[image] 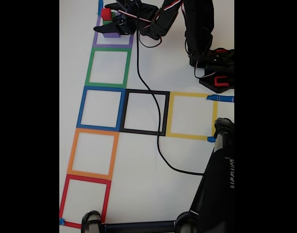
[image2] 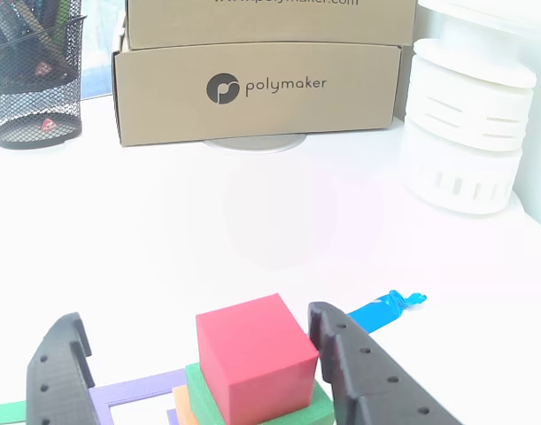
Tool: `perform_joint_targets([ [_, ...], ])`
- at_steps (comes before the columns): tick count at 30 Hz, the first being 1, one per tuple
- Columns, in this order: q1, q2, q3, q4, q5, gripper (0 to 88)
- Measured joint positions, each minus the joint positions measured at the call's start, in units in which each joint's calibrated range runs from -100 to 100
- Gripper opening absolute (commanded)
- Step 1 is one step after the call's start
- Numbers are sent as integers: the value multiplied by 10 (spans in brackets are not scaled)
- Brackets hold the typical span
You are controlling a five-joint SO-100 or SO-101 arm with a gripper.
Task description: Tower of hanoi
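Fixed view from above shows the black arm (image: 197, 34) stretched across the white bench (image: 148, 189) to the purple taped square (image: 113, 41) at the far end of a column of taped squares: green (image: 108, 67), blue (image: 101, 108), orange (image: 93, 153) and red (image: 85, 200), with a black square (image: 145, 112) and a yellow square (image: 191, 116) branching off beside the blue one. The jaws (image: 108, 22) hang over the stack there, where a red cube (image: 106, 13) and a purple block (image: 111, 34) peek out from under the dark arm; the rest of the stack is hidden by it. A black cable (image: 155, 121) trails across the bench toward a dark stand (image: 216, 184) cut off at the near edge. The other view, low at the jaws (image2: 199, 372), shows them spread wide, one finger (image2: 62, 372) clear of the red cube (image2: 255, 358), the other just beside it, contact hard to judge. The cube sits on a green slab (image2: 314, 409) with an orange layer (image2: 183, 403) and purple piece (image2: 142, 390) below, all cropped by the frame's bottom edge. Blue tape (image2: 385, 309) lies nearby; cardboard boxes (image2: 257, 88), a mesh pen holder (image2: 35, 75) and a white spool stack (image2: 465, 115) line the bench's far edge.
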Motion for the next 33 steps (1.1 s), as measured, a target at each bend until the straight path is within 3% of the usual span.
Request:
perform_joint_targets([
  [5, -5, 0, -1, -2, 0, 173],
  [22, 0, -9, 32, -2, -5, 138],
  [33, 4, -17, 33, -2, -7, 62],
])
